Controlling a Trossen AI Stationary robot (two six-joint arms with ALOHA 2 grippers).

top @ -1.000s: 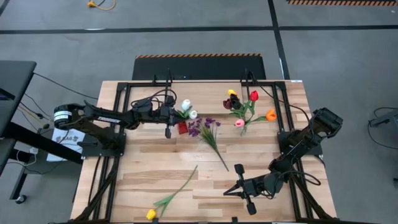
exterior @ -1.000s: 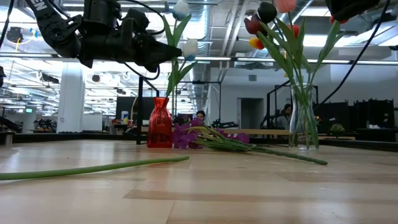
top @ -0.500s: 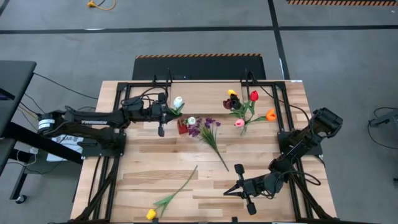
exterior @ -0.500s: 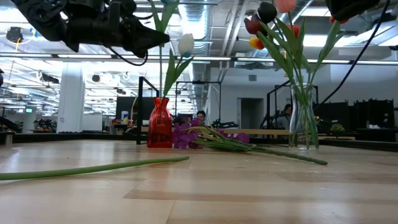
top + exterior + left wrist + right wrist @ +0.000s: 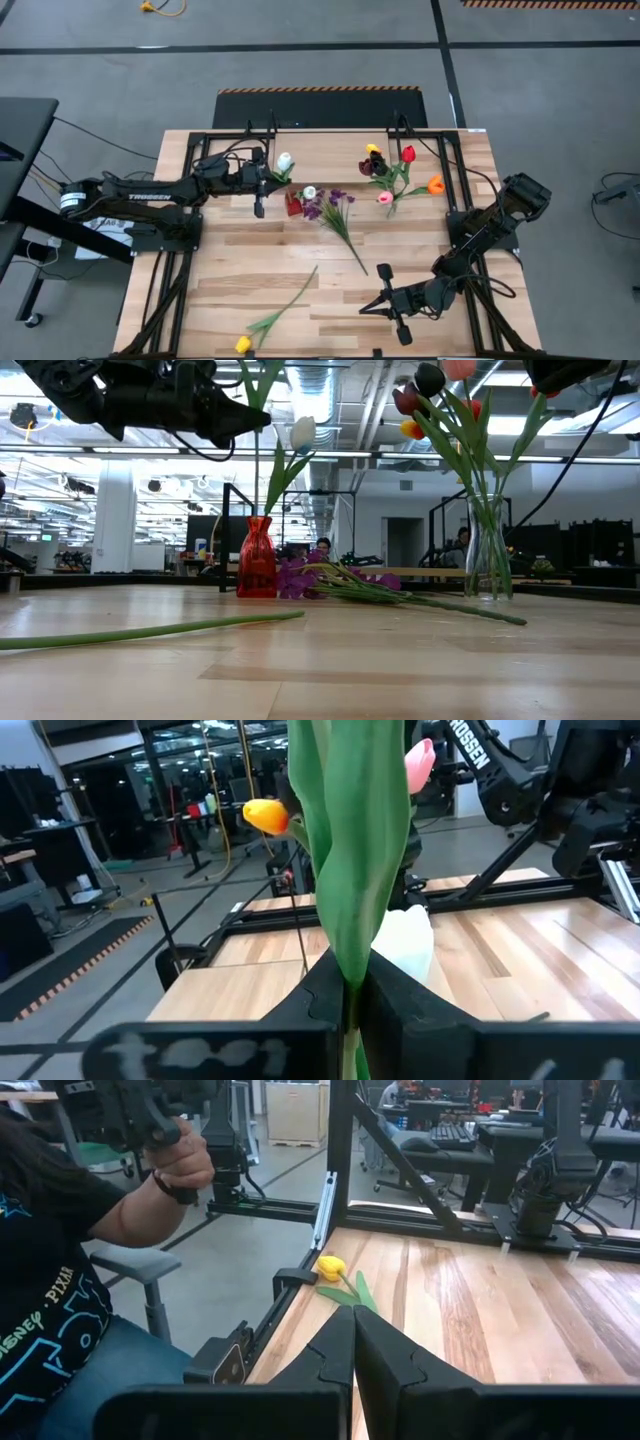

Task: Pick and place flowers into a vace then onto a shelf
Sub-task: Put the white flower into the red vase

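My left gripper is shut on a white tulip and holds it high over the table's far left, beside the red vase. A second white tulip stands in that vase. A purple sprig lies flat on the table next to it. The glass vase at the far right holds several tulips. A yellow tulip lies near the front edge. My right gripper is shut and empty, well above the near right. The shelf's board shows behind the vases. My left gripper pinches the white tulip's green stem and leaf between its two fingers, well below the bloom. The fingers lie level and across the stem. The tulip stands upright, its stem reaching down toward the red vase's mouth; whether its end is inside, I cannot tell.
Black frame bars run along the table's left, right and far sides. A seated person's arm and hand show beyond the near left corner. Bare planks lie in the middle of the table.
My left gripper has risen and drawn back toward the table's left and far edges, still shut on the white tulip. The tulip has gone up with it, staying upright, and its bloom has left the top of the low view.
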